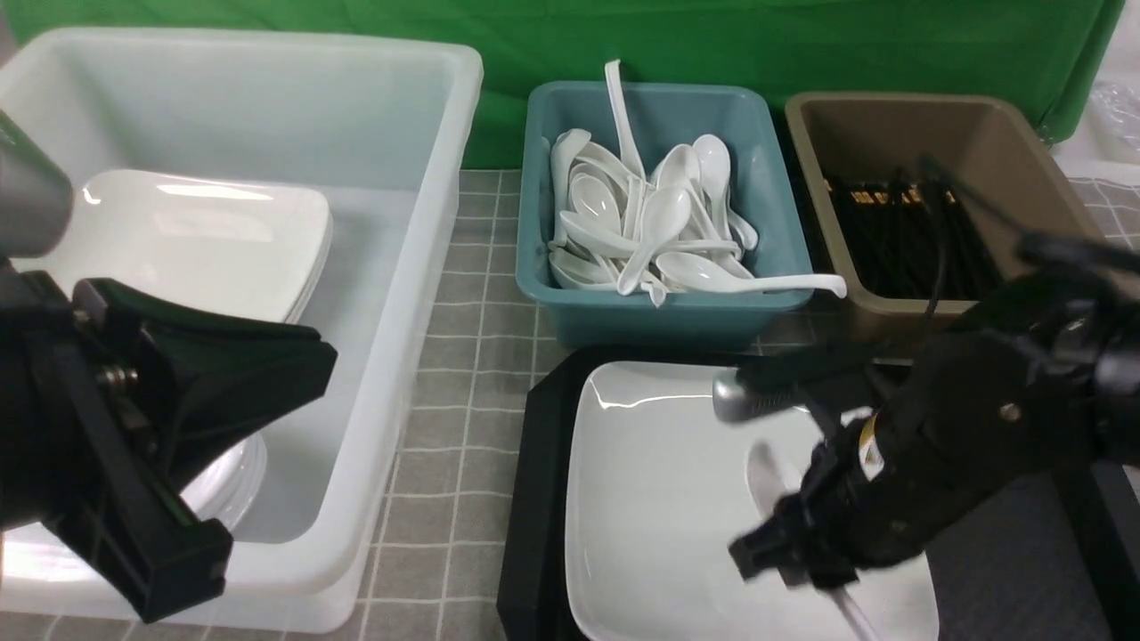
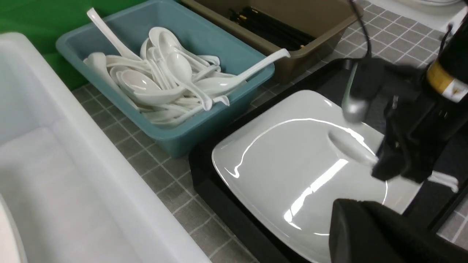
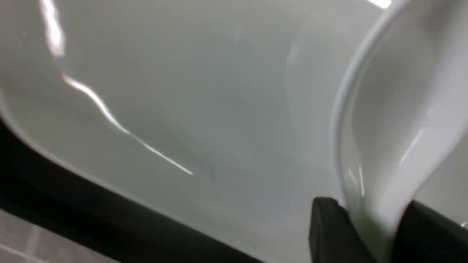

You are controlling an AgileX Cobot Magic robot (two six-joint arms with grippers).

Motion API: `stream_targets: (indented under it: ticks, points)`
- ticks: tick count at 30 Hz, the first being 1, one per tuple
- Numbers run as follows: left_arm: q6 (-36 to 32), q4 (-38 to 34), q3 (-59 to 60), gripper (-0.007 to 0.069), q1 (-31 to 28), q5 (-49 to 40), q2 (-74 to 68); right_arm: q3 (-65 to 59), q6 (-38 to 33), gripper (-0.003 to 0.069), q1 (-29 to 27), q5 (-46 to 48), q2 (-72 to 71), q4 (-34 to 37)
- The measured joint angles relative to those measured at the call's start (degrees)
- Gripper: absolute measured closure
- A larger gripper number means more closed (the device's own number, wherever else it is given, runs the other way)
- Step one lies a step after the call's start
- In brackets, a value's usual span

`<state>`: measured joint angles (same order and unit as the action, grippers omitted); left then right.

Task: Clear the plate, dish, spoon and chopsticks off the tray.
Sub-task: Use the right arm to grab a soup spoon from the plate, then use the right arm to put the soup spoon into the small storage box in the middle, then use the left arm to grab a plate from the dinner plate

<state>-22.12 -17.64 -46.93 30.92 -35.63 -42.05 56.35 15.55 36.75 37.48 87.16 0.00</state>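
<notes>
Plate [image 1: 659, 499]: large, glossy white, square with rounded corners and a shallow raised rim; it lies flat on the tray, streaked with light.
Tray [image 1: 534, 499]: black plastic with a raised rim; it sits on the tablecloth in front of the teal tub.
Spoon [image 1: 766, 481]: glossy white ceramic with a deep oval bowl, over the plate's right part. Its handle is pinched in the right gripper.
Right gripper [image 1: 784, 552]: black, closed around the spoon's handle; the wrist view shows a finger [image 3: 329, 230] on each side.
Left gripper [image 1: 160, 534]: black and angular, above the white tub, with nothing held; I cannot tell how wide it stands.
White tub [image 1: 445, 223]: translucent plastic, holding stacked square plates [image 1: 205, 231].
Teal tub [image 1: 659, 307]: smooth plastic, rounded corners, heaped with a spoon pile [image 1: 650, 231].
Brown tub [image 1: 891, 133]: plastic, holding a chopstick bundle [image 1: 899, 240], thin and black.
Tablecloth [image 1: 463, 374]: grey with a pale grid.
</notes>
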Motion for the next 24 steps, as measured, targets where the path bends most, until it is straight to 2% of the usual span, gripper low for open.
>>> stream_targets:
  ticks: [3,6,11,14,16,18,19,21,24]
  points:
    - [-2.72,-0.45,0.0,0.0604,0.0,2.11,0.0,4.08,-0.11,0.0438,-3.76,-10.63,-2.44,0.0]
    - [-5.21,-1.59,0.0,0.0604,0.0,4.3,0.0,9.56,-0.11,0.0438,-10.56,-25.33,1.14,0.0]
    - [-8.41,-2.61,0.0,0.0604,0.0,5.29,-0.18,19.75,-0.11,0.0438,-15.81,-33.55,12.8,0.0]
    - [-9.17,-2.61,0.0,0.0604,0.0,6.0,-0.45,25.12,-0.11,0.0408,-16.98,-34.43,19.51,0.0]
    - [-9.28,-2.61,0.0,0.0604,0.0,6.21,-0.91,28.23,-0.11,0.0341,-17.28,-33.97,22.68,0.0]
    - [-8.04,-2.67,0.0,0.0604,0.0,5.88,-2.51,30.97,-0.77,0.0205,-17.34,-30.34,25.16,0.0]
    - [-7.62,-2.79,0.0,0.0604,0.0,5.45,-3.08,31.49,-1.67,0.018,-17.39,-28.28,25.16,0.0]
    - [-8.48,-2.78,0.0,0.0604,0.0,4.05,-5.18,32.28,-4.67,0.0184,-17.39,-22.71,23.62,0.0]
    - [-13.45,-3.47,0.0,0.0604,0.45,1.71,-8.36,32.45,-9.42,0.0282,-17.39,-14.26,19.26,0.0]
